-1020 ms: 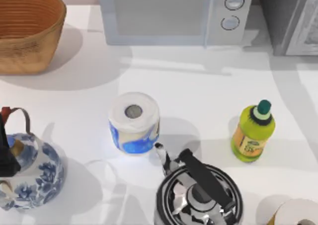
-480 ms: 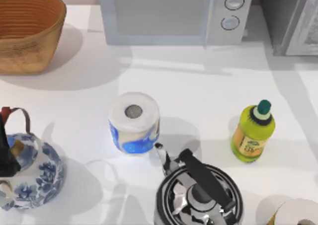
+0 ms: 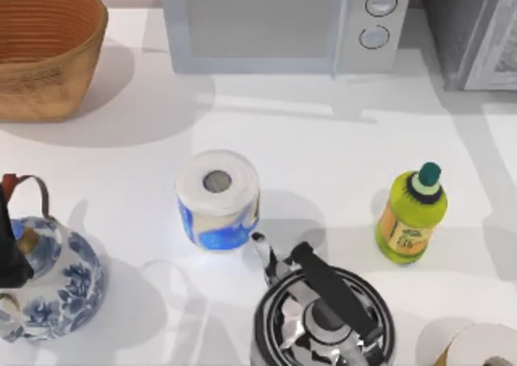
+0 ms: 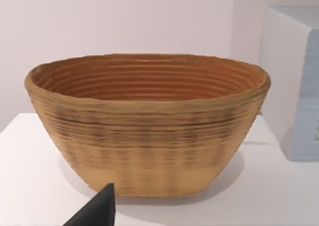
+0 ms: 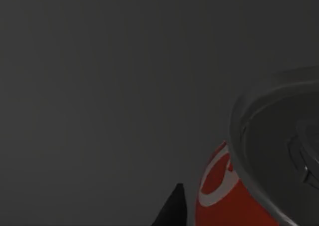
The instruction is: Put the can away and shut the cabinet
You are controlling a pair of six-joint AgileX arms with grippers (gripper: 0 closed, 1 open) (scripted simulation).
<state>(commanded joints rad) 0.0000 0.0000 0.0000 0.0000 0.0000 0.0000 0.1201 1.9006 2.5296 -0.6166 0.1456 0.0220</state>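
- Comparing with half a second ago, nothing on the table has been displaced. Only a soft shadow on its right edge, near the green bottle [image 3: 410, 216], has shifted.
- The can [image 5: 224, 196] is seen just beside the right gripper [image 5: 172, 208], in front of a plain dark grey surface, judged to be the cabinet [image 3: 468, 27] wall or inside.
- Stowing is judged near. The shutting is not yet done.
- Whether the right gripper is clamped on the can cannot be told.
- The left gripper [image 4: 97, 211] is parked facing the wicker basket [image 4: 149, 126]; its state cannot be told.
- On the can a white curved mark on red is seen, with no legible letters. The bottle's label cannot be read.
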